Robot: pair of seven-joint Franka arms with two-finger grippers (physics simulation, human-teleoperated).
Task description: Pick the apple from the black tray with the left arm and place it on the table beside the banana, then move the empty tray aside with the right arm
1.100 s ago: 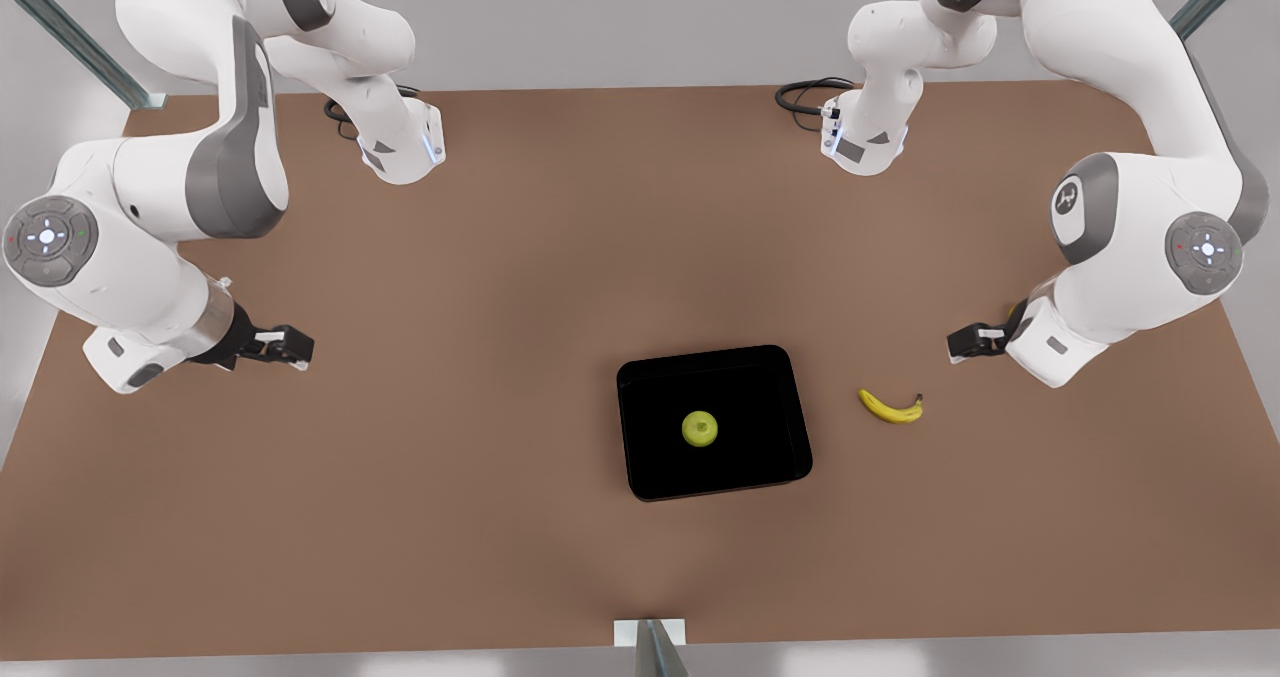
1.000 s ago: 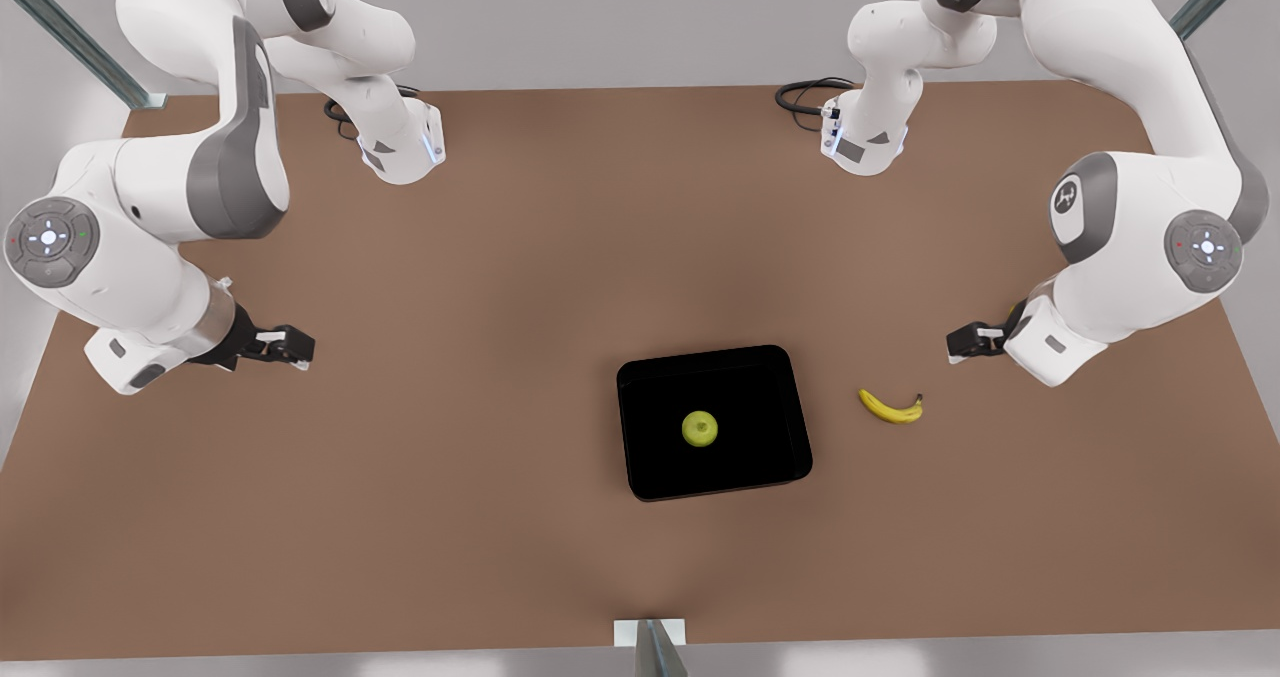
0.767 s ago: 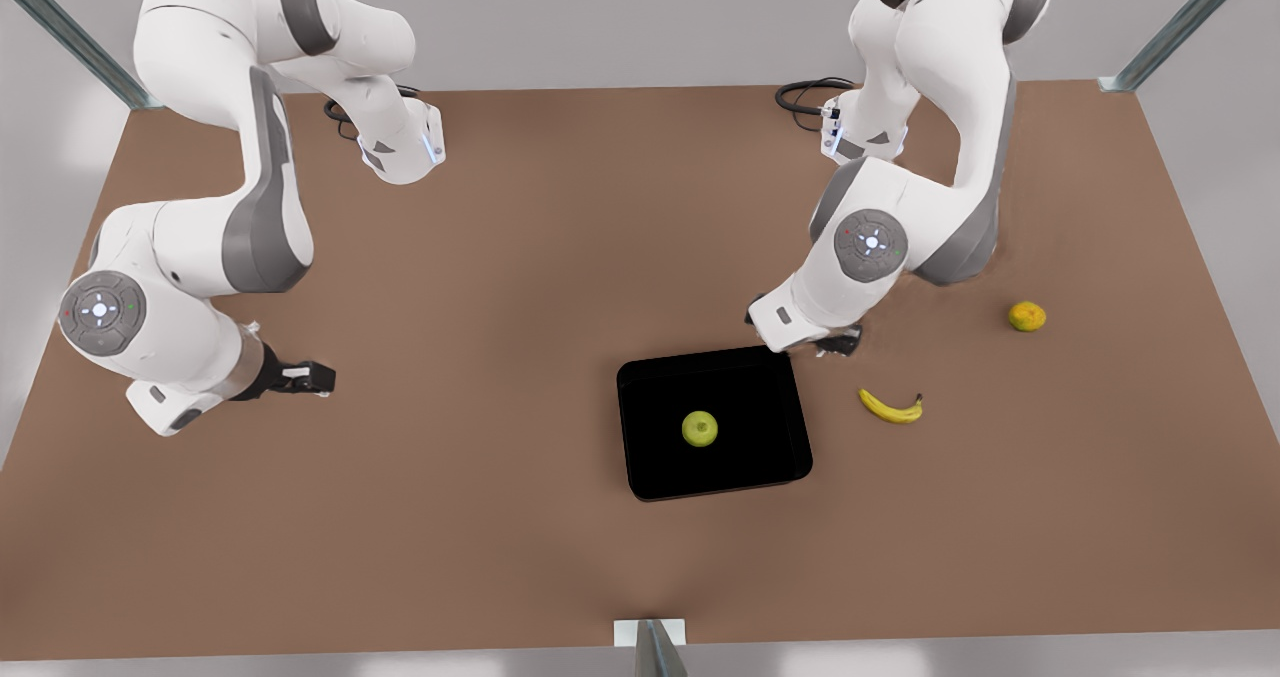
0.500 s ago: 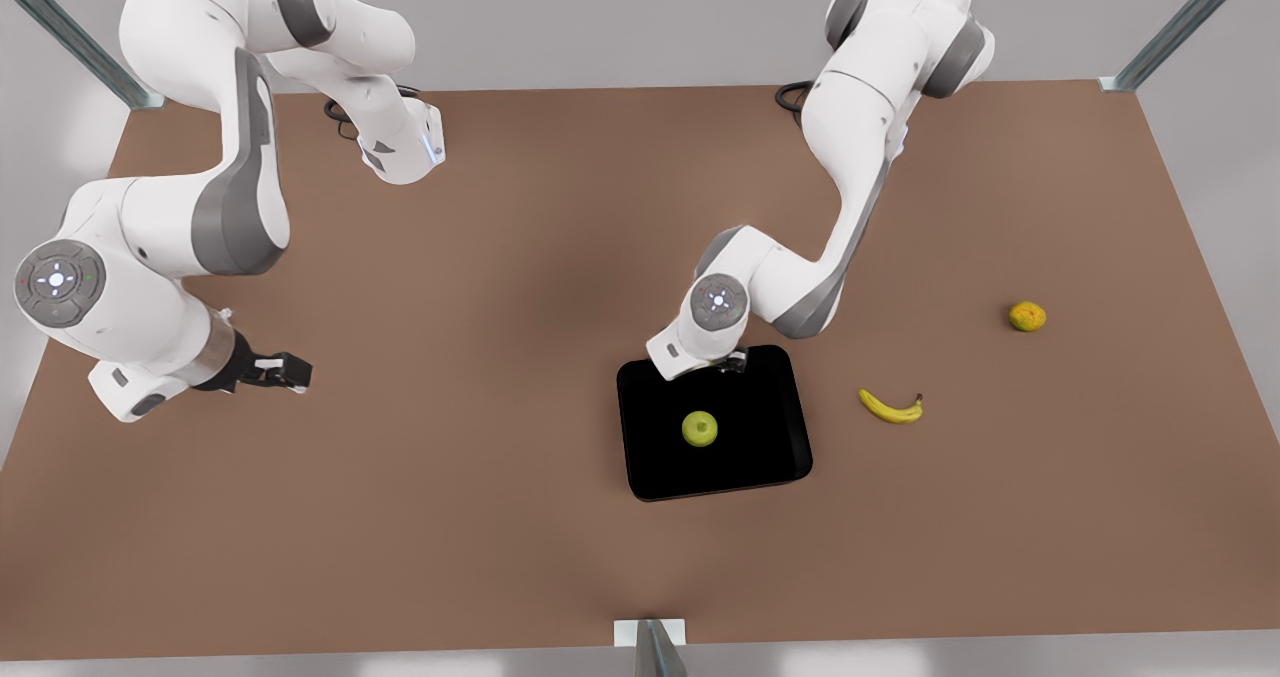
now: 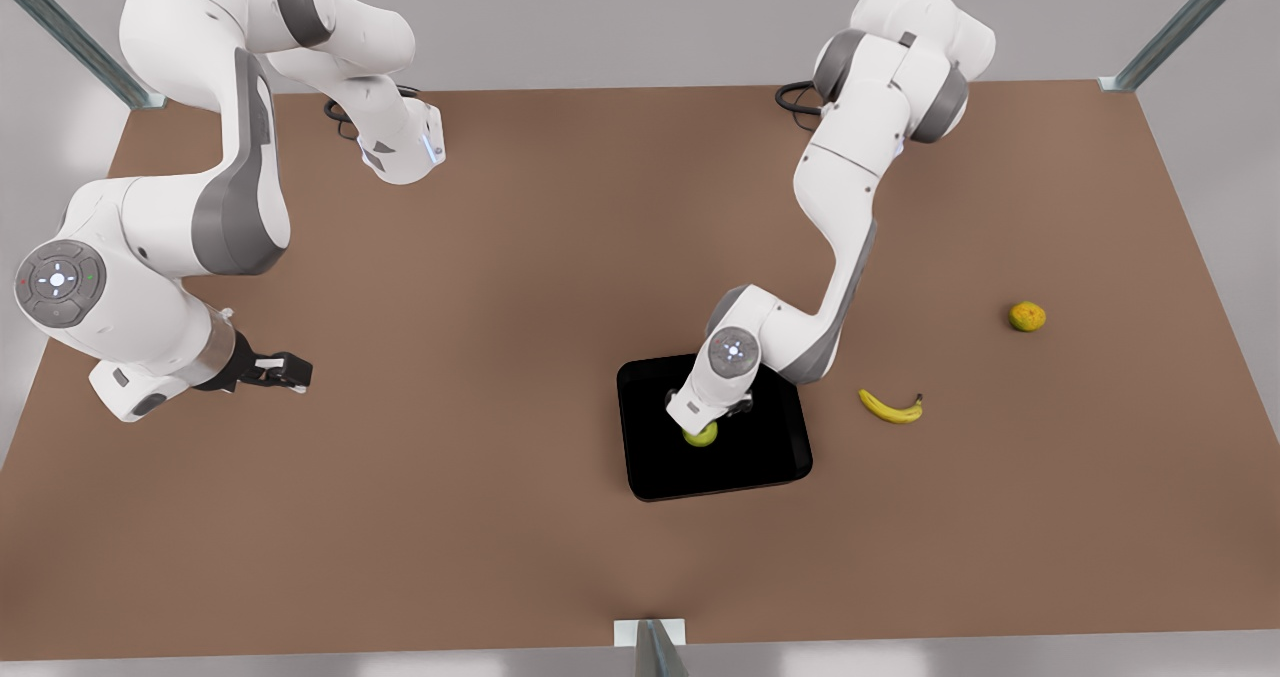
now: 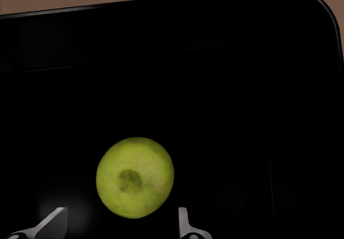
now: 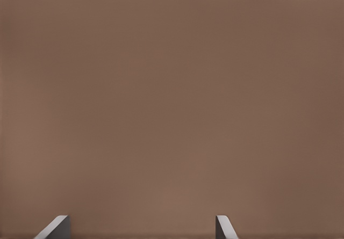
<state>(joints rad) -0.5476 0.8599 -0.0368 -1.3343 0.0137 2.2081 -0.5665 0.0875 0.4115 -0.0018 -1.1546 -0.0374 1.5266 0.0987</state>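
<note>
Left gripper now down over the apple, fingers spread, nothing held; right gripper open, waiting.

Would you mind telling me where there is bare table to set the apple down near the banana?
Bare table lies between the banana and the orange fruit, and toward the front view's bottom. Between banana and black tray the left arm crowds the gap.

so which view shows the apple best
The left wrist view: the apple shows whole, dimple up, in the tray, with the open left gripper just short of it. In the front view the apple is partly hidden under that arm. The right wrist view shows bare table.
</note>
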